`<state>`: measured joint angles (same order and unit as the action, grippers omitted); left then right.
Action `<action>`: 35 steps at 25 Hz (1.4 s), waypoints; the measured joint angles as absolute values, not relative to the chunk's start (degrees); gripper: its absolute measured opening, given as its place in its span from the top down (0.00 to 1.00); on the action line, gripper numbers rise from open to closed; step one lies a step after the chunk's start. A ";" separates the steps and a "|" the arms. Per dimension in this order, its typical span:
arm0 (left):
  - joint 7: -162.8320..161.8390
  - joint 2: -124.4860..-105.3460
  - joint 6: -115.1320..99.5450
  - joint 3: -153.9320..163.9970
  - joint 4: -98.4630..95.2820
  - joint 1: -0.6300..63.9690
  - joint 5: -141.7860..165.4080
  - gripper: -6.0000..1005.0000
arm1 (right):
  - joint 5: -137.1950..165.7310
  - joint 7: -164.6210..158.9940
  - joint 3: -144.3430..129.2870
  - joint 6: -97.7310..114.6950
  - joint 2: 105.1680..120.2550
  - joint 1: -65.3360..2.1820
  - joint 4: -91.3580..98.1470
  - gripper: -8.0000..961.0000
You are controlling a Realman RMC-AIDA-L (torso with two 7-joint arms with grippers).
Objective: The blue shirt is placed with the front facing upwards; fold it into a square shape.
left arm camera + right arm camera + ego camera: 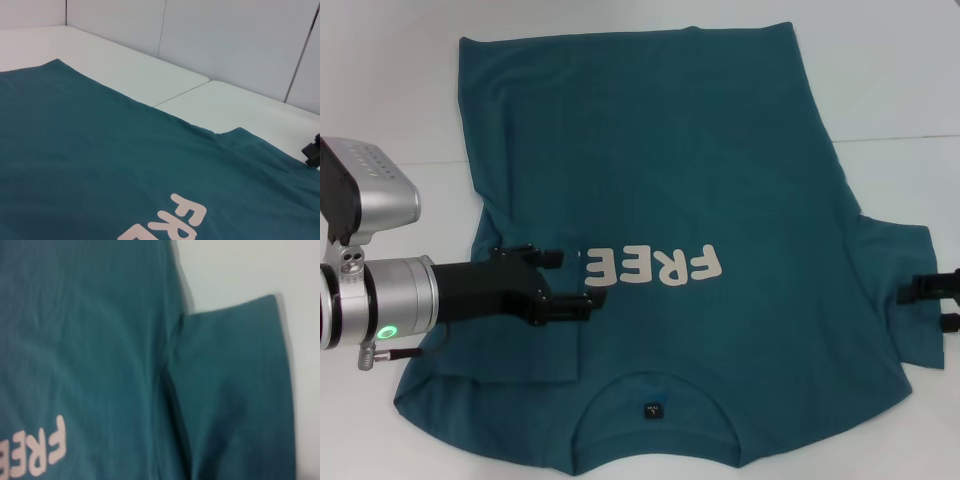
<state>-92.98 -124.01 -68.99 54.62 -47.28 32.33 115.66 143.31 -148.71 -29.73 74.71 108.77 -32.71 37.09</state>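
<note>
The left gripper [575, 278] reaches in over the blue shirt [720, 170], fingers spread apart above the folded-in left sleeve by the cream "FREE" lettering [652, 264]. The shirt lies flat, front up, on the white table [890, 80]. The right gripper [932, 300] sits at the right sleeve's edge; it is open.

1. The blue shirt [720, 180] carries cream block lettering [652, 264] across its chest. From the head view it reads "FREE", upside down, and its left end is close to the left gripper [578, 278].
2. In the left wrist view only part of the same lettering [172, 222] shows: "FR" and the start of a further letter.
3. In the right wrist view the lettering [37, 450] reads "FREE", lying upside down and cut off at the picture edge.
4. A small dark label [653, 409] sits inside the neckline; its marks are too small to read.
</note>
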 joint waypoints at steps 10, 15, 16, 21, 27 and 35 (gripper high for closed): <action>-92.98 -124.01 -68.99 54.67 -47.28 32.35 115.66 0.12 | 139.48 -148.20 -29.61 75.15 108.46 -32.02 37.09 0.13; -92.98 -124.01 -68.96 54.67 -46.87 32.38 115.66 0.12 | 139.57 -148.19 -29.62 75.17 108.42 -31.70 37.09 0.14; -92.98 -124.01 -68.86 54.67 -46.75 32.42 115.66 0.12 | 139.62 -148.18 -29.62 75.18 108.42 -31.62 37.09 0.14; -92.98 -124.01 -68.39 54.82 -46.54 32.56 115.66 0.12 | 140.37 -148.18 -30.21 75.42 108.32 -31.32 37.09 0.14; -92.98 -123.99 -68.37 54.85 -46.17 32.76 115.66 0.12 | 140.54 -148.41 -30.10 76.20 107.84 -30.68 37.62 0.15; -92.98 -123.92 -68.37 54.84 -45.88 32.90 115.66 0.12 | 140.54 -148.64 -30.21 76.61 107.43 -30.26 37.75 0.16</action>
<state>-92.98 -123.92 -68.37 54.84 -45.88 32.90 115.66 140.54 -148.64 -30.21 76.61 107.43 -30.26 37.75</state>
